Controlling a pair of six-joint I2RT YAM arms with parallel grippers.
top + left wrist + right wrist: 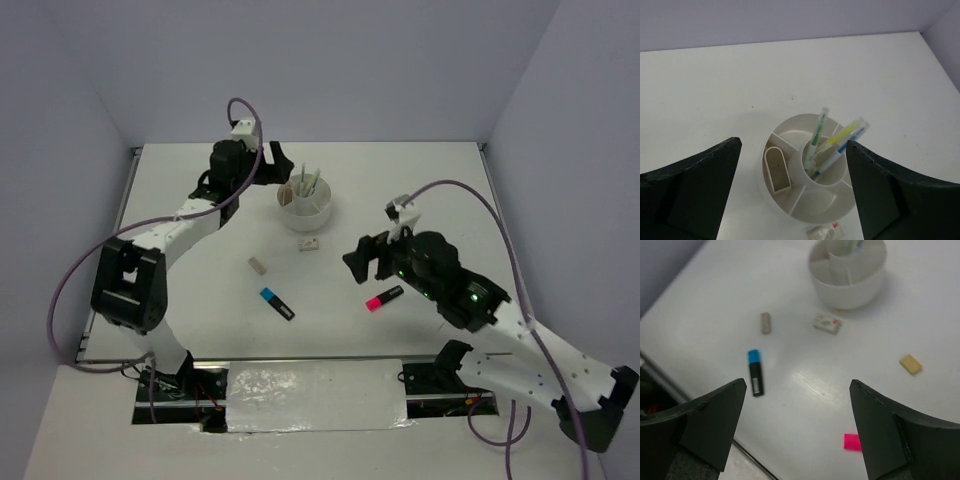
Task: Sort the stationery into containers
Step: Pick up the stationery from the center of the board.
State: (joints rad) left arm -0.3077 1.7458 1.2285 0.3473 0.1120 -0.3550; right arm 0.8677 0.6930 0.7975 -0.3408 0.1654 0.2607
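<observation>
The round white container (pixel 310 218) stands at the back middle with a green pen (pixel 817 132), a yellow pen (pixel 842 132) and a light-blue pen (pixel 840 150) upright in its centre well. My left gripper (pixel 793 145) hangs open and empty over the container (pixel 815 195), just to its left from above (pixel 280 162). My right gripper (pixel 797 385) is open and empty above the table, between the blue-and-black highlighter (pixel 755 372) and the pink highlighter (pixel 852 442). A wrapped white eraser (pixel 827 323), a grey-beige eraser (pixel 765 322) and a yellowish eraser (pixel 910 364) lie loose on the table.
From above, the blue highlighter (pixel 277 303) lies front centre and the pink one (pixel 384 297) beside my right arm. The wrapped eraser (pixel 309 242) sits just in front of the container and the beige eraser (pixel 257 265) left of it. Walls enclose three sides.
</observation>
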